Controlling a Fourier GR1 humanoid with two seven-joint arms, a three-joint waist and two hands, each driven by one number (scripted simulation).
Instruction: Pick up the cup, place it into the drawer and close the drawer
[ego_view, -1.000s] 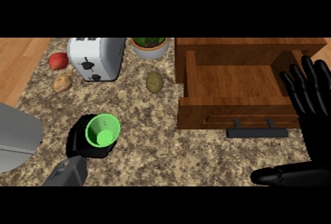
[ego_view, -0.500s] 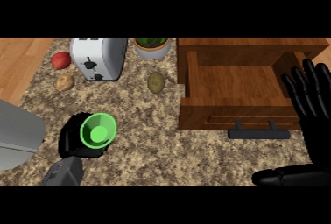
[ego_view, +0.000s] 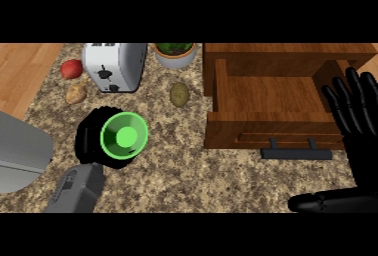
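Cup (ego_view: 124, 136) now lower-left, tilted mouth-up, left hand (ego_view: 92, 142) curled round it; right hand (ego_view: 354, 115) unchanged, fingers spread.

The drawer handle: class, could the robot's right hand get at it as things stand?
Probably yes. The right hand rests open beside the open drawer, and the dark handle on the drawer's front is exposed, with only bare counter before it. Nothing appears to block the way.

Beyond the left hand (ego_view: 94, 145) stand a toaster (ego_view: 114, 65), apple (ego_view: 71, 69), two potatoes (ego_view: 77, 93) (ego_view: 179, 94) and a plant pot (ego_view: 176, 54).
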